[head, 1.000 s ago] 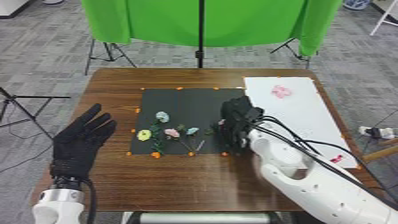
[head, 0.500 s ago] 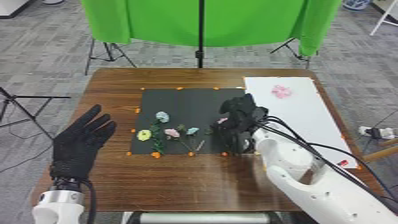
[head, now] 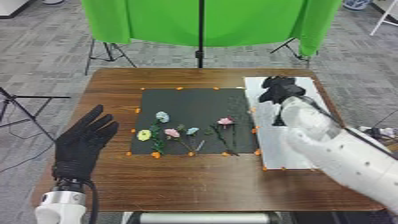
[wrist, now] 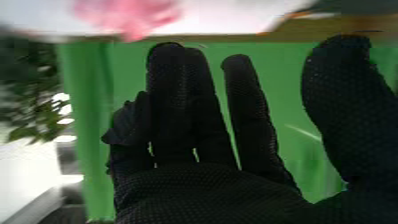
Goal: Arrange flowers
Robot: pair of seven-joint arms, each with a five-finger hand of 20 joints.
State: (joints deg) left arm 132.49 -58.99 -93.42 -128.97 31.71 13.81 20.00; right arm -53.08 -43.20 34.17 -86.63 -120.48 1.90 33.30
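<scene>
Item: pink bloom point(wrist: 131, 16), 1 pc. Loc.: on/over white sheet point(head: 286, 150), R side of counter point(head: 169, 187), by R hand point(head: 282, 90); contact w/ glove can't be told. Detail blurred.

R hand: empty, fingers straight & close tog., one gap b/w them, thumb well apart. L hand point(head: 82, 142): fingers spread, nothing held, over L edge of counter.

Laid stock, black mat point(head: 182, 102): pale blue flower point(head: 162, 116), yellow flower point(head: 144, 135), pale pink flower point(head: 171, 133), small blue flower point(head: 193, 131), all L half; pink stemmed flower point(head: 226, 121), R half, stem twd near edge.

Handling (est.): v. light, prob. artificial. Petals soft, will crush or bend under hard squeeze; little weight to feel, so easy to lose or drag. Textured glove on thin petals may slip.

Grip (rec.): thumb vs. fingertips, low at base of bloom, or on stem just below if there is one; avoid petal tips. Light pinch, lift straight up, keep level. Risk: sweeping bloom along sheet w/ fingertips, or pinching paper too.
</scene>
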